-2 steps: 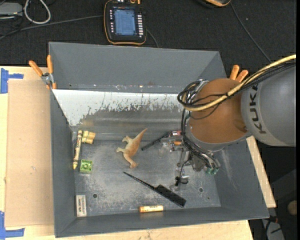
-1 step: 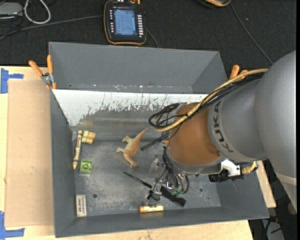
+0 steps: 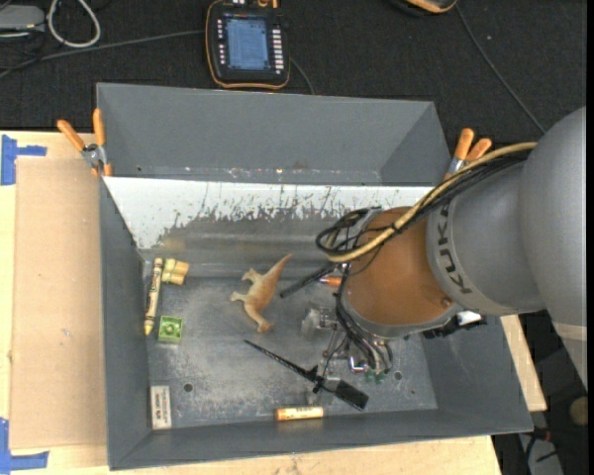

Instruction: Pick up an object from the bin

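Camera view has the gripper (image 3: 343,372) low over a thin black tool (image 3: 277,356) just right of the middle of the bin's front part - open or clenched, I cannot tell - so centring across its handle seems wise.

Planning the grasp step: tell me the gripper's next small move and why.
Probably ease straight down a little onto the thin black stick-like tool: the gripper sits right over its thicker end, toward the front right of the bin, while the tan toy dinosaur and the small orange cylinder lie apart to its left.

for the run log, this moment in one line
gripper low, bin right front | over black stick | tan dinosaur apart, left
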`<state>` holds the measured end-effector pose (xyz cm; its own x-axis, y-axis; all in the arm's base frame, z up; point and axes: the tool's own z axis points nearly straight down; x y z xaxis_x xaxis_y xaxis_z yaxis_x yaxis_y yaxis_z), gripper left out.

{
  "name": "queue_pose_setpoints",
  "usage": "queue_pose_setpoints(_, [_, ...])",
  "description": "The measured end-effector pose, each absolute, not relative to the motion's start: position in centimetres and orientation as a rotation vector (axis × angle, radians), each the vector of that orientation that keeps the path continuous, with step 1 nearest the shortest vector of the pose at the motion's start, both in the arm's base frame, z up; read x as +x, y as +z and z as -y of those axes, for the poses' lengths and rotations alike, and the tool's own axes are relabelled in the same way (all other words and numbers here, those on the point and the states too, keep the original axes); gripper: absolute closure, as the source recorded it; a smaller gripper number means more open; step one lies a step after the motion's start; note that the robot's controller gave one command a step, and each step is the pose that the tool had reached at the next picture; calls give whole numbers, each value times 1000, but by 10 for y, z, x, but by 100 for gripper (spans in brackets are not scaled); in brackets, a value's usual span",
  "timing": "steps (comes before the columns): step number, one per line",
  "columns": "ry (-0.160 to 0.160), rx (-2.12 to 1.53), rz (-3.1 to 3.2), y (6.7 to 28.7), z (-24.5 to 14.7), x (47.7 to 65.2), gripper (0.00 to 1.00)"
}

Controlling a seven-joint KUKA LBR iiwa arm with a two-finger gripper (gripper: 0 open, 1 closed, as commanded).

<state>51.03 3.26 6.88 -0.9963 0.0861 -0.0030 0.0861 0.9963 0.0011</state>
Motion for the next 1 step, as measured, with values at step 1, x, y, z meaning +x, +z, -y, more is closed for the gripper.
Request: queue_pose_setpoints(1, [-1,715,-3080,70,-62,498,100])
